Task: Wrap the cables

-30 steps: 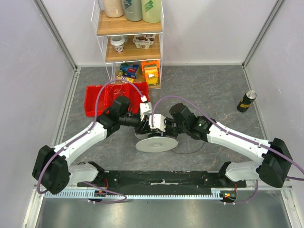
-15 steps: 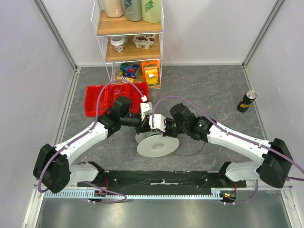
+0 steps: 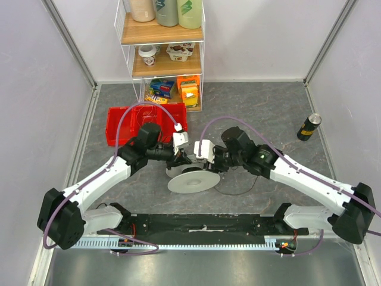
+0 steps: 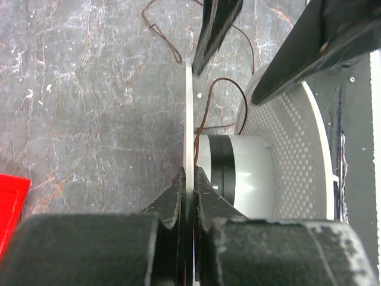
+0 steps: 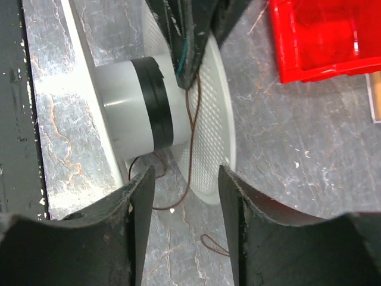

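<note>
Grey marbled table (image 3: 268, 113) is seen under a white spool (image 3: 191, 180) at centre frame. Its flange is clenched by the left fingers (image 4: 172, 199); the right fingers (image 5: 140, 196) are spread, grasping nothing. The cables (image 5: 191, 128) are draped beside the hub, trailing onto the table.

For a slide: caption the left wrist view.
Left gripper clamps the spool by one flange, edge-on; thin brown wire loops loose beside its hub.

Cables (image 5: 191, 143) right of spool (image 3: 191, 180), bin (image 3: 113, 128) behind.
</note>
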Robot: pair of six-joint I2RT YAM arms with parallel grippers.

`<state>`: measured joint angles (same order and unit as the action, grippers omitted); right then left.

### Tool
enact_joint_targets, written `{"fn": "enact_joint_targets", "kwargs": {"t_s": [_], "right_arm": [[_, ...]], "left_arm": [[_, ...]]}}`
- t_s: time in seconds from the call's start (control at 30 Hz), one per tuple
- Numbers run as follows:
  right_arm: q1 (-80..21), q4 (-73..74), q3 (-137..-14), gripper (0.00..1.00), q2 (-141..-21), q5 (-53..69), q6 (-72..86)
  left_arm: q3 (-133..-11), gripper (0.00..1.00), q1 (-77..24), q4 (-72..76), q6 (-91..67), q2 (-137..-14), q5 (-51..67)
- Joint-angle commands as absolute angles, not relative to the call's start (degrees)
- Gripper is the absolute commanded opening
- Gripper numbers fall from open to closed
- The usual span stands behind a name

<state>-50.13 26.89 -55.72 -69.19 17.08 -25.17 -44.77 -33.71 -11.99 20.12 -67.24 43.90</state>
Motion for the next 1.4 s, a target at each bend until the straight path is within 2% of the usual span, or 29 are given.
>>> {"fn": "enact_joint_targets", "kwargs": {"t_s": [0.0,0.1,0.2,0.3,0.4,0.6,1.0,1.23,1.3,1.37], "right_arm": [[-49.7,28.4,-58.9,0.59,-65.4,15.7,-25.5],[-49.7,29.0,-58.3,0.64,-62.5,15.6,-26.8],[-49.7,27.8,-57.7,0.77,-60.8,14.9,-27.2],[-49.7,26.5,-58.1,0.81,-61.2,16.1,-27.5],[-49.7,25.3,-58.7,0.8,-62.4,18.1,-27.4],[-49.7,21.6,-59.5,0.75,-64.7,20.8,-26.3],[-50.0,18.5,-58.2,0.53,-66.2,23.6,-26.1],[-50.2,18.3,-57.7,0.49,-66.4,23.2,-25.9],[-50.2,18.2,-57.5,0.41,-66.4,22.9,-26.1],[-50.2,18.3,-57.4,0.29,-66.3,22.2,-26.3]], "left_arm": [[-47.0,0.02,-33.8,-14.4,23.3,-64.4,45.1],[-47.5,0.02,-33.8,-15.1,27.2,-63.1,46.2],[-47.5,0.02,-33.9,-14.9,31.1,-61.4,47.6],[-48.1,0.02,-34.2,-13.3,33.3,-60.5,47.5],[-49.6,0.02,-34.5,-13.3,34.9,-60.8,48.5],[-50.5,0.02,-36.9,-13.2,38.6,-60.5,48.5],[-51.6,0.02,-39.1,-10.0,35.6,-59.2,48.3],[-52.0,0.02,-39.0,-8.5,33.0,-59.3,47.6],[-51.9,0.02,-39.0,-8.3,33.0,-59.0,47.8],[-51.7,0.02,-39.1,-8.2,33.1,-58.6,47.9]]}}
